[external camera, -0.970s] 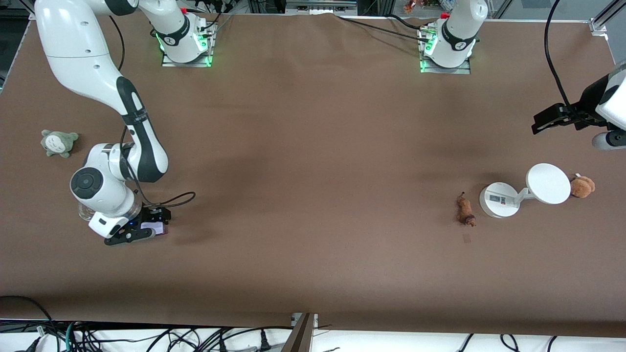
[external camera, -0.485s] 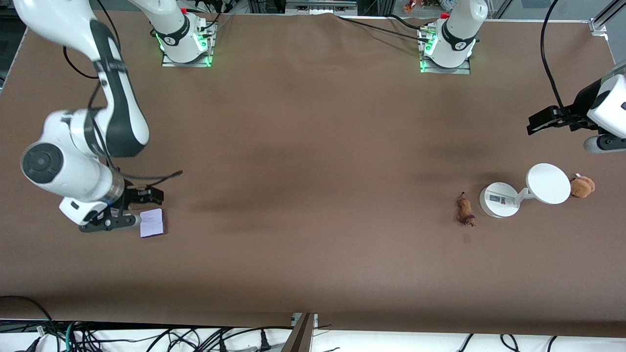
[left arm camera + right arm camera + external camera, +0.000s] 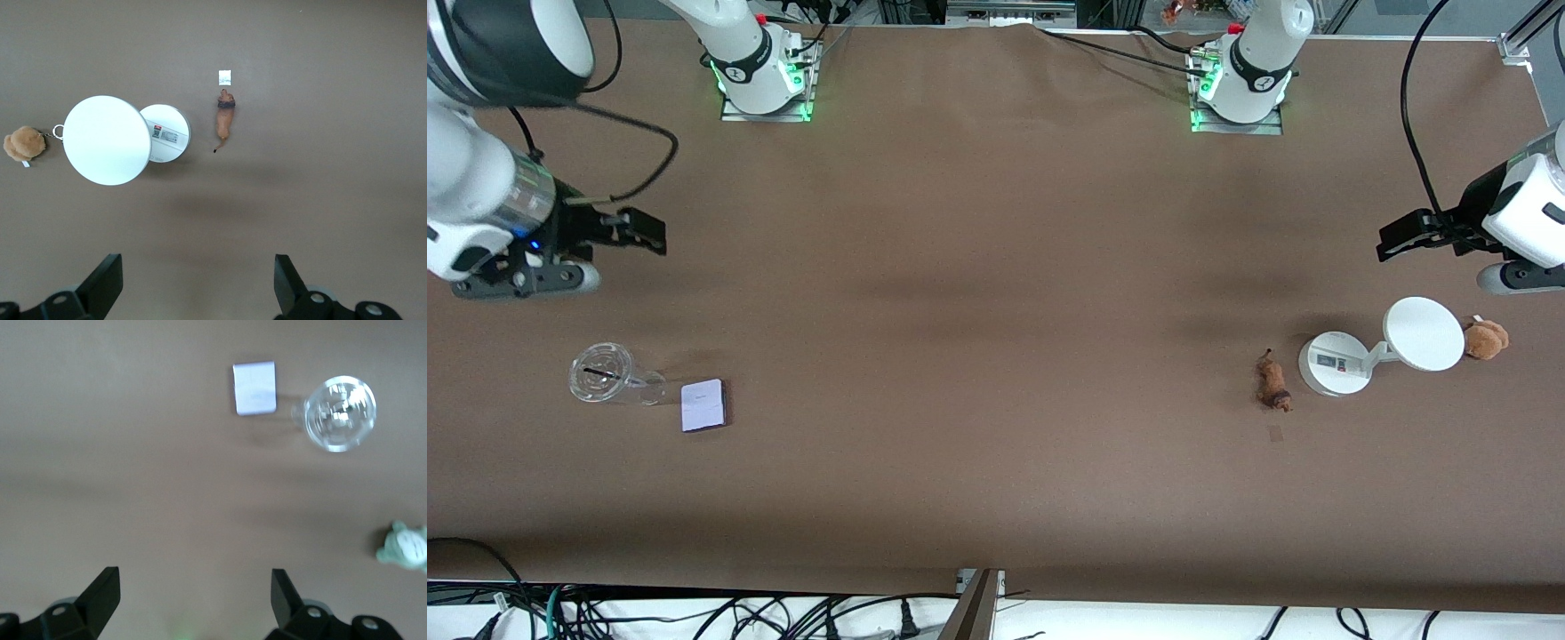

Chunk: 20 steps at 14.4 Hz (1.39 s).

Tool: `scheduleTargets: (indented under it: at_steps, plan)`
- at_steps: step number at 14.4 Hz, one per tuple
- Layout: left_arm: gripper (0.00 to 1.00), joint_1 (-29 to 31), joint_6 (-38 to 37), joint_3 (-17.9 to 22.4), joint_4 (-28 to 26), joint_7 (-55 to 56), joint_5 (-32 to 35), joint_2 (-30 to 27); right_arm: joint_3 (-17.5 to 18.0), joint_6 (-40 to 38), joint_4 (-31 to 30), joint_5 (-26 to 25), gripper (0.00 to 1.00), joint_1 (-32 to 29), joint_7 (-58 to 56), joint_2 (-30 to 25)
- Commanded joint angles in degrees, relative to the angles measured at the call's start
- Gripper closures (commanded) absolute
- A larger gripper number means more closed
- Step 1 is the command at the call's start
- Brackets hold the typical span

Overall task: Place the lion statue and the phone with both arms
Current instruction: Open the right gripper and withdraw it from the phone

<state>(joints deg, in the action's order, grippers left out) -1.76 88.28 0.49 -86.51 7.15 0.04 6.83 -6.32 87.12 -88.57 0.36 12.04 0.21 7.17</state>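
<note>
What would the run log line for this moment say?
phone: on table beside glass | lion statue: on table | left gripper: open | right gripper: open

My right gripper (image 3: 193, 600) hangs spread wide above the brown table (image 3: 133, 487), empty, both fingertips (image 3: 103, 590) in view. Below me the phone (image 3: 254, 388) lies flat, just beside a clear glass cup (image 3: 339, 413). Well apart from both, a pale green plush (image 3: 405, 548) sits at the edge of my sight.
</note>
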Motion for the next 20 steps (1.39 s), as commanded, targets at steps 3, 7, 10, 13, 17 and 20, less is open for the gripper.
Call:
scheduleTargets:
  at_steps: [3, 7, 10, 13, 17, 20]
  plan:
    - [0.0, -0.5, 0.2, -0.6, 1.3, -0.8, 0.2, 0.6, 0.8, -4.3, -1.3, -1.2, 0.0, -0.1, 1.9, -2.8]
    - [0.0, -0.5, 0.4, -0.9, 1.2, -0.9, 0.1, 0.7, 1.0, -7.0, -1.5, -2.0, 0.0, -0.1, 2.3, -2.9]
    - [0.0, -0.8, 1.5, -1.2, 0.9, -0.8, 0.0, 1.1, 1.2, -6.5, -3.4, -1.8, 0.0, -3.7, 1.8, -5.1]
    - [0.0, -0.8, 1.5, -1.1, 0.9, -1.4, 0.1, 2.0, 3.6, -4.8, -3.9, -1.2, 0.0, -10.8, -0.7, -6.5]
    - [0.0, -0.2, 0.8, -1.0, 0.9, -2.7, 0.2, 1.6, 3.7, -5.0, -3.5, -1.4, 0.0, -11.4, -1.4, -7.0]
    - [0.0, -0.2, 0.8, -1.1, 1.0, -3.0, 1.0, 1.6, 3.8, -5.1, -2.7, -1.2, 0.0, -11.3, -1.3, -6.2]
